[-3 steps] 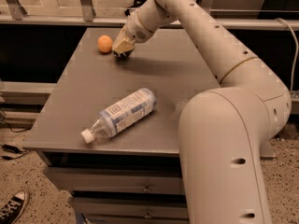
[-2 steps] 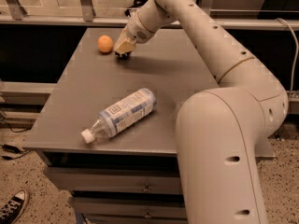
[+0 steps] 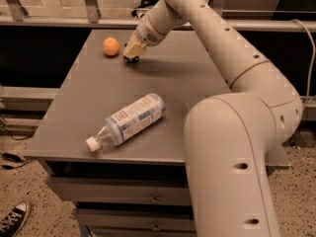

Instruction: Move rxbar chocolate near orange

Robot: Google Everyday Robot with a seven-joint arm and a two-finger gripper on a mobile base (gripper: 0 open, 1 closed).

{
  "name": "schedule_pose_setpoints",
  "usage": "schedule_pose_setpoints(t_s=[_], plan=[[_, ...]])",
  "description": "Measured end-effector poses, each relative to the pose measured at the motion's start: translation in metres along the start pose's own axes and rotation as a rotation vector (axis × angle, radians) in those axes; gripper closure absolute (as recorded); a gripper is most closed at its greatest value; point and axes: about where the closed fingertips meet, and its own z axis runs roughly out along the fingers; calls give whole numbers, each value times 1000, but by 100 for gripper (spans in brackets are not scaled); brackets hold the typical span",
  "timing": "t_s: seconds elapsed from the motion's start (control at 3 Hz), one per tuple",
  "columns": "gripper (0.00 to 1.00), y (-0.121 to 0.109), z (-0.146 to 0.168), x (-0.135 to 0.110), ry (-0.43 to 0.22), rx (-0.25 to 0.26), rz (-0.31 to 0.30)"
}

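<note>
The rxbar chocolate [image 3: 130, 60] shows only as a dark sliver under the pincer [image 3: 132, 56], low on the tabletop [image 3: 197, 83] and just beside the orange [image 3: 111, 46], not touching it. Barely anything shifts from a second ago: the pincer stays down, the orange sits put. Whether the pincer grips the bar, I cannot tell. The bar looks delivered, with backing off likely next

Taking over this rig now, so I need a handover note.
Gripper: low over the far part of the grey table, just beside the small round orange fruit.
Small flat black chocolate bar wrapper: dark sliver at the gripper's tip; whether held, unclear.
Done: bar is near the orange.
Left: check release, pull the arm back.
Clear plastic bottle lies on its side.
</note>
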Motion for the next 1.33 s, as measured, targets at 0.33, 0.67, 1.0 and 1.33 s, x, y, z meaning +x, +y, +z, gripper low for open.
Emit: schedule_pose_setpoints(t_s=[0.33, 0.67, 1.0, 1.33], plan=[[13, -2, -3, 2, 3, 3, 6], [0, -4, -9, 1, -3, 7, 10], [0, -4, -36, 9, -22, 16, 19], [0, -4, -92, 34, -60, 49, 39]])
